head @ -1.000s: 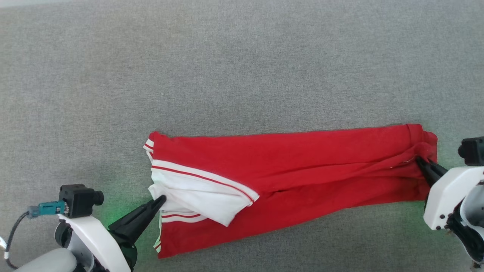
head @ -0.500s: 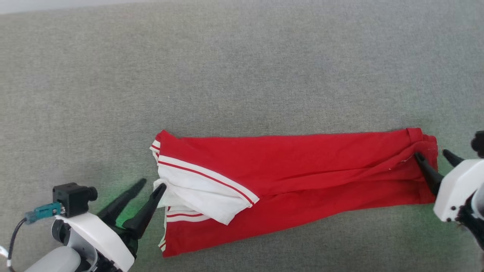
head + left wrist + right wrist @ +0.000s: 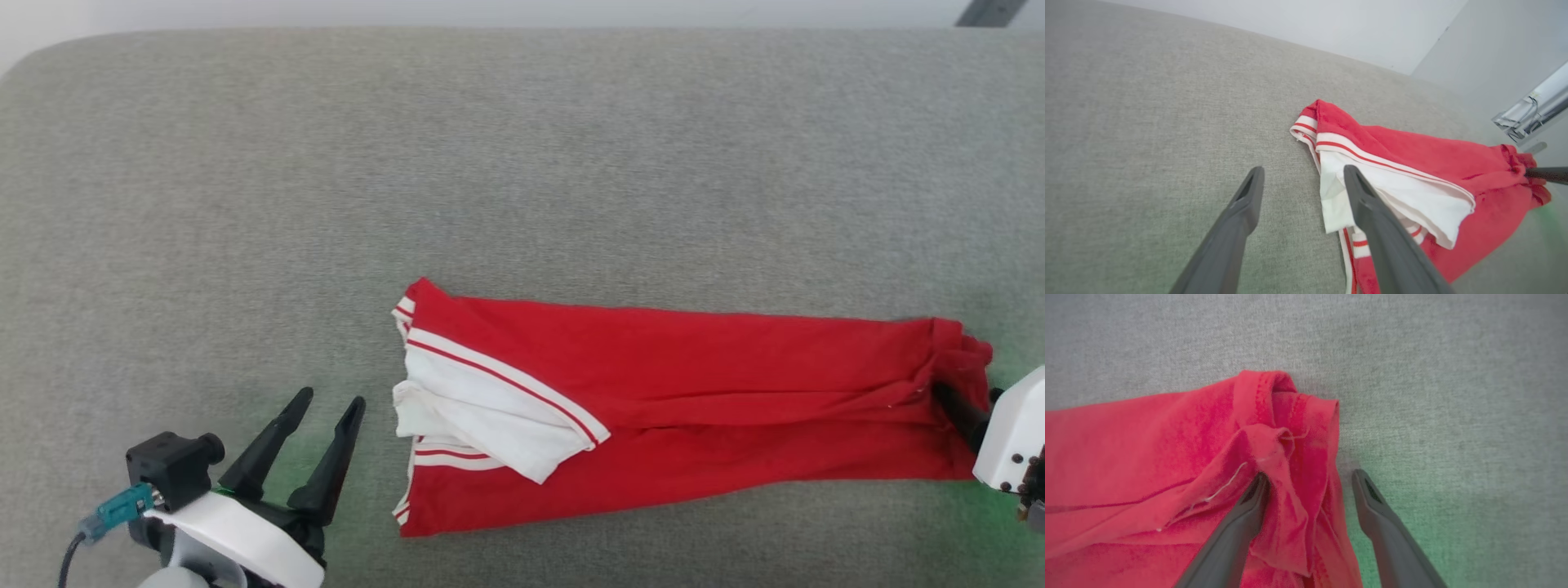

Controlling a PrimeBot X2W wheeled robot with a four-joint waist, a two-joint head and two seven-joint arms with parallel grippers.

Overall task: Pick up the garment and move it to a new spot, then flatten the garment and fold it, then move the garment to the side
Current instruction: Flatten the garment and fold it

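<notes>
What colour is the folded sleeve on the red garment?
White, edged with a red stripe. The sleeve shows best in the left wrist view.

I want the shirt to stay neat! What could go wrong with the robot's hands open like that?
1. A bunched flap of the shirt sits between the open fingers of the right gripper and leans on one of them. If that arm pulls back, the flap might snag and tug the fold crooked.
2. The white sleeve pokes out loose near the open left gripper, so the next fold could come out lumpy.
</notes>
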